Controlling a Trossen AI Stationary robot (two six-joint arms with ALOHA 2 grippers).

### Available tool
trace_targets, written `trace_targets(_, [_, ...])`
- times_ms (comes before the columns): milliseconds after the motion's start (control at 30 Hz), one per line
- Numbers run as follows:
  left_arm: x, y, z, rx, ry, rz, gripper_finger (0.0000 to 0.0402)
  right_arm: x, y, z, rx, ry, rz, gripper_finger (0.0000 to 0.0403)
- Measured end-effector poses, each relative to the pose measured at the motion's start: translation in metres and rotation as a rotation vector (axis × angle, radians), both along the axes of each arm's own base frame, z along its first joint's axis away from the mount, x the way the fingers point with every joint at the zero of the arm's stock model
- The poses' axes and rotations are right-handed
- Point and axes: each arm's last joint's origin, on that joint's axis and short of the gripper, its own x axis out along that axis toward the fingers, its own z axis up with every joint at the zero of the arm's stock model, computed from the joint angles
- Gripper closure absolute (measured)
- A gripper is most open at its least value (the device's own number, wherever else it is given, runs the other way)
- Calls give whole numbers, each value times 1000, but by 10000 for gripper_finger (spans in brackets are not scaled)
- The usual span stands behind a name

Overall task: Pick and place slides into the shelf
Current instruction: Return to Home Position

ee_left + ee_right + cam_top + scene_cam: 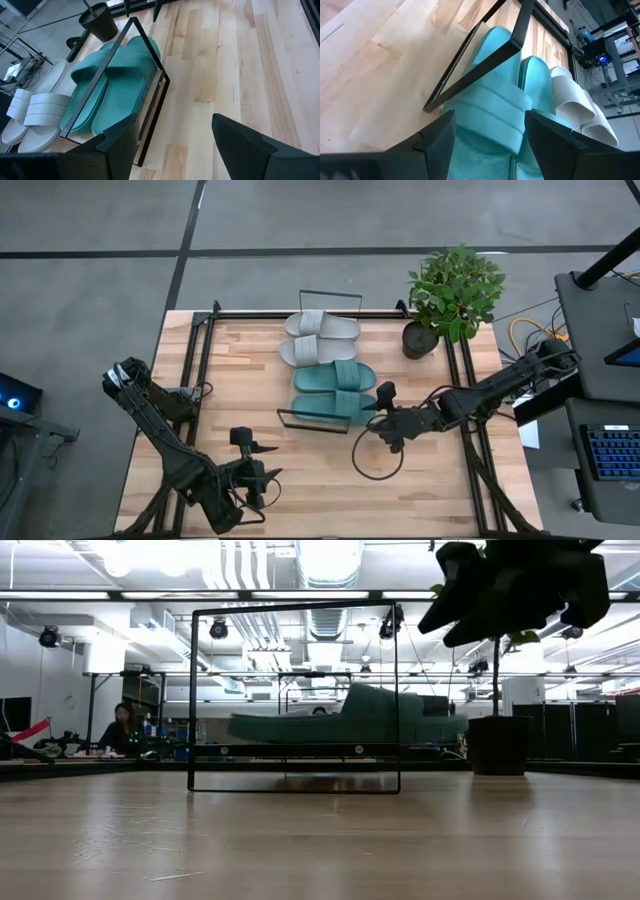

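Teal-green and pale-grey rubber slides (330,375), all 4, fill the black wire-framed shelf (150,50); right gripper (381,416) beside it, left gripper (262,465) farther off, both wide, empty; seemingly only homing remains.

Two green slides (125,70) lie inside the black wire shelf (150,50), with two pale slides (40,107) just beside them.

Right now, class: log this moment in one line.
teal-green rubbery slide pair and pale grey rubbery slide pair inside black wire-framed shelf; left hand open, clear of shelf; right hand open, beside teal pair
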Motion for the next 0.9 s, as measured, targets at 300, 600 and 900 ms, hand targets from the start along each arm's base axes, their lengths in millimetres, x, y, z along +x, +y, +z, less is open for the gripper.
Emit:
trace_targets(300, [7,7,-3,77,-80,70,166,3,6,14,339,-175,-137,182])
trace_targets(600, [2,21,1,206,-154,107,184,-18,13,37,324,-317,-203,214])
trace_targets(900, [22,37,47,132,-235,-272,249,-41,19,55,301,-399,-214,253])
